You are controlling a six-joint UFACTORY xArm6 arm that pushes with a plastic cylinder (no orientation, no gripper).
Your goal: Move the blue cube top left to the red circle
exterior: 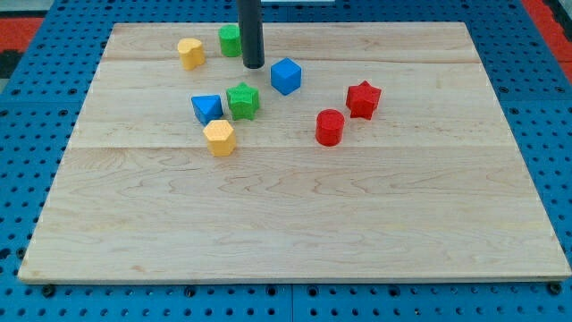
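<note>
My arm carries no gripper, so there is nothing to open, close or grasp with; it ends in 1 straight dark rod, and contact is made by pushing only.

Order of objects, from the view's bottom toward its top:

1. The yellow hexagon block (219, 138) lies nearest the view's bottom, on the wooden board (295, 224).
2. The red circle (330, 128), a short red cylinder, stands to the view's right of it. This is the reference for the goal.
3. The blue triangular block (207, 109) and the green star block (242, 100) sit just beside each other, above the yellow hexagon block.
4. The red star block (363, 99) is just up and right of the red circle, near it; whether they touch I cannot tell.
5. The blue cube (286, 76) is the task's thing. It already lies up and to the view's left of the red circle, but apart from it.
6. My tip (253, 66) rests just to the view's left of the blue cube and slightly above it, with a narrow gap showing between them.
7. The yellow block (190, 53) and the green block (231, 40) lie farthest up, left of the rod.

Governing relation: the blue cube lies between my tip and the red circle. In my judgement, a push toward the view's lower right carries the cube along that line. The risk is overshoot into the red circle.
</note>
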